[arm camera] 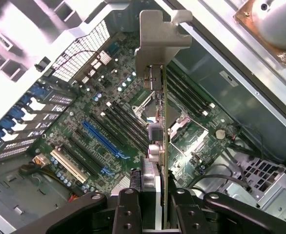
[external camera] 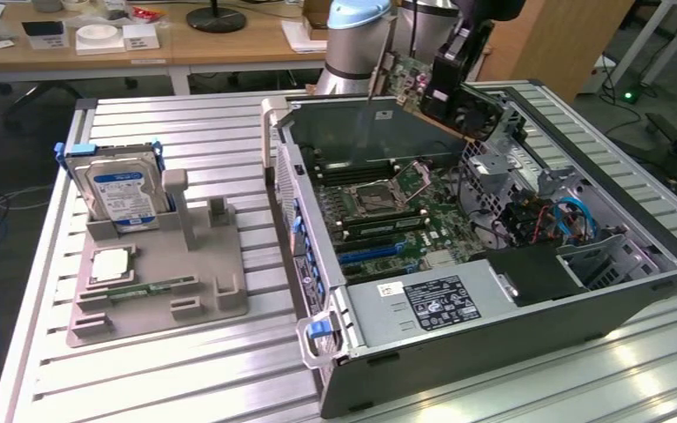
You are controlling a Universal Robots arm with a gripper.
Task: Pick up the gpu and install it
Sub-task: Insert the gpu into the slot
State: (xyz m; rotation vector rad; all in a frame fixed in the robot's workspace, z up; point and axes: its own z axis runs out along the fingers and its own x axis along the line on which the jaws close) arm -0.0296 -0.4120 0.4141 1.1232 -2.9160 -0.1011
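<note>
The hand [arm camera: 155,207] was clamped on the gpu [arm camera: 157,44], its two black fingers [arm camera: 128,212] pressing the card's faces from either side. The card stood edge-on between them and reached out past the fingertips, with its silver bracket at the far end. Hand and card hung in the air over the open computer case [external camera: 492,352], clear of the motherboard [arm camera: 99,131] below. A blue slot [arm camera: 101,139] lay on that board, beneath the card and off to one side. Well apart from the hand, beyond the case wall, a grey holder [external camera: 186,273] on the tabletop [external camera: 162,379] carried a hard drive [external camera: 123,196] standing upright.
</note>
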